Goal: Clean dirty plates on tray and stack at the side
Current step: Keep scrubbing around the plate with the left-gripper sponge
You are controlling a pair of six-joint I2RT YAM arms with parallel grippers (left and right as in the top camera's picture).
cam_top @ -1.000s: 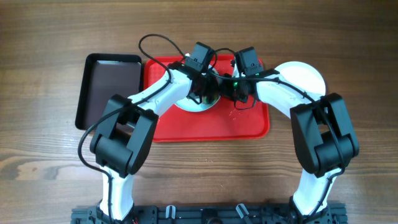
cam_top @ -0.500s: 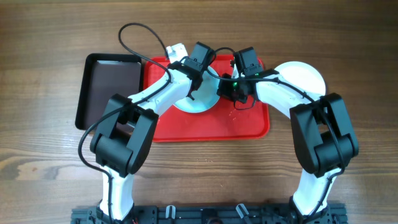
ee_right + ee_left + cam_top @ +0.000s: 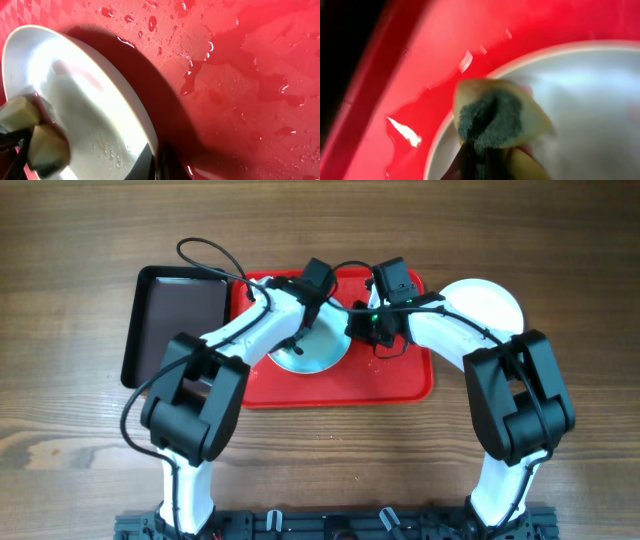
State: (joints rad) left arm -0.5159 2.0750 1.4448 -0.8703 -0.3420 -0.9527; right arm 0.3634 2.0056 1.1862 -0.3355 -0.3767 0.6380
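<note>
The plate (image 3: 95, 105) is pinched at its rim by the right jaws, evidently steadied for the sponge (image 3: 495, 117) clamped in the left jaws

My left arm (image 3: 240, 335) and right arm (image 3: 450, 330): white links, bulky black joint housings (image 3: 195, 395), looping black cable (image 3: 200, 255), green light (image 3: 377, 307) near right wrist.

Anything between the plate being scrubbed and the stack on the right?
Nothing visible. The right pincer grips the plate by its rim, the left pincer holds a sponge on it; ahead lie only wet red tray and its raised rim before the white plate beside the tray. The right arm hides part of that stretch.
</note>
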